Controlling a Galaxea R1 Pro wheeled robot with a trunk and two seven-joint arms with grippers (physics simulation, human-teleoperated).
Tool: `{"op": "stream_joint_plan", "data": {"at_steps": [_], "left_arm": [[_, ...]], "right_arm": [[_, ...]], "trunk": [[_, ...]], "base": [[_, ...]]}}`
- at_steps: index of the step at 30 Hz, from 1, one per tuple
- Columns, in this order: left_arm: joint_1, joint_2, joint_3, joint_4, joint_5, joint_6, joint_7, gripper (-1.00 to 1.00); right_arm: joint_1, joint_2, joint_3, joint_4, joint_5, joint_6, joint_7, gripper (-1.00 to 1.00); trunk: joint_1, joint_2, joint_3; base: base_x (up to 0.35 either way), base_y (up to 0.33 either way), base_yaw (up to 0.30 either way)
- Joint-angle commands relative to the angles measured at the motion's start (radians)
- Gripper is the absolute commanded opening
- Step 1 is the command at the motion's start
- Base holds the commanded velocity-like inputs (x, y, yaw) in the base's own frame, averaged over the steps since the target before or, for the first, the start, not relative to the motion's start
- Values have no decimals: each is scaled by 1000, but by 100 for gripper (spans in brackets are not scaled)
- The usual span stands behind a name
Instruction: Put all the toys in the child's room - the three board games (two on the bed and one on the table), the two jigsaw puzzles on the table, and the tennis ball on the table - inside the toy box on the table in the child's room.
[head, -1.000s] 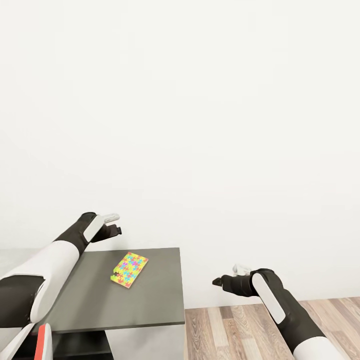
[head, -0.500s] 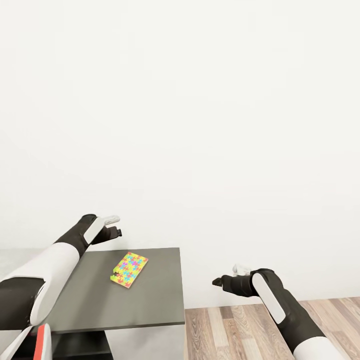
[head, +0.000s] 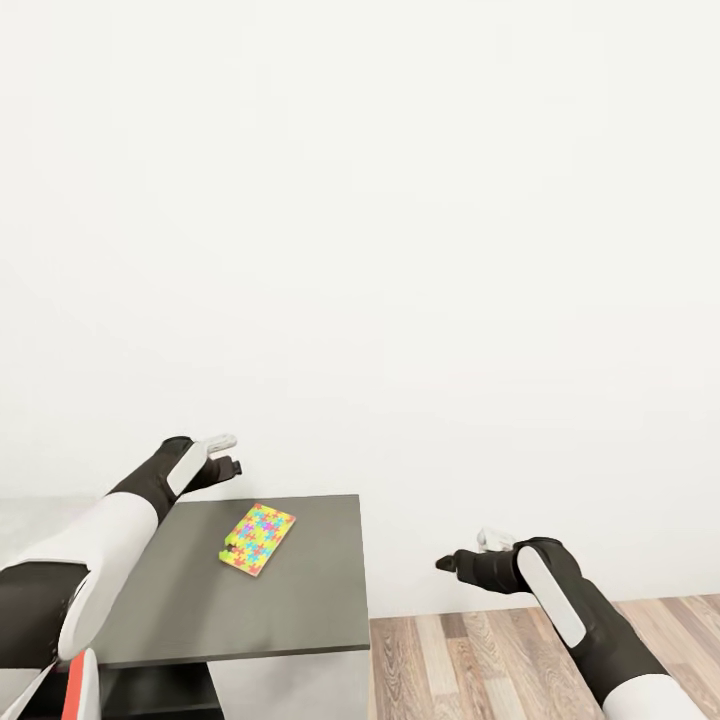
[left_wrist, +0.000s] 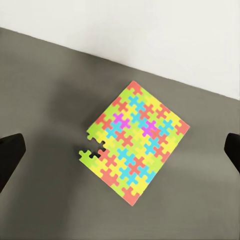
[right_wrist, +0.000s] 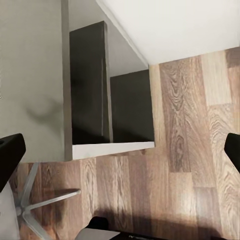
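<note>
On the dark grey desk (head: 270, 590), at about 7 o'clock in the head view, one jigsaw puzzle (head: 257, 538) is seen lying flat, a notch at its edge. The left gripper (head: 232, 464) is held above the desk's far edge, at 11 o'clock from the puzzle and clear of it; its fingers are seen spread wide. The right gripper (head: 447, 563) is held over the wood floor (head: 520, 660) beside the desk, at 3 o'clock from the puzzle, fingers likewise spread and nothing held.
</note>
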Motion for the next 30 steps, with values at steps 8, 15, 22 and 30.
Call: {"op": "stream_joint_plan", "data": {"at_steps": [8,15,22,30], "left_arm": [[6,0,-9,72,8,-88,7,100],[14,0,-10,89,8,-133,5,100],[16,5,-12,90,9,-136,2,100],[20,13,-13,90,9,-135,-6,100]], "right_arm": [[2,-45,-5,0,-5,-8,143,100],[5,-61,-6,0,-5,-12,184,100],[8,-63,-5,0,-5,-18,191,100],[12,-62,8,-1,-6,-76,211,100]], "trunk": [[31,-58,-27],[58,-107,-49],[85,-156,-71],[116,-212,-96]], "base": [[0,0,0],[0,0,0],[0,0,0],[0,0,0]]}}
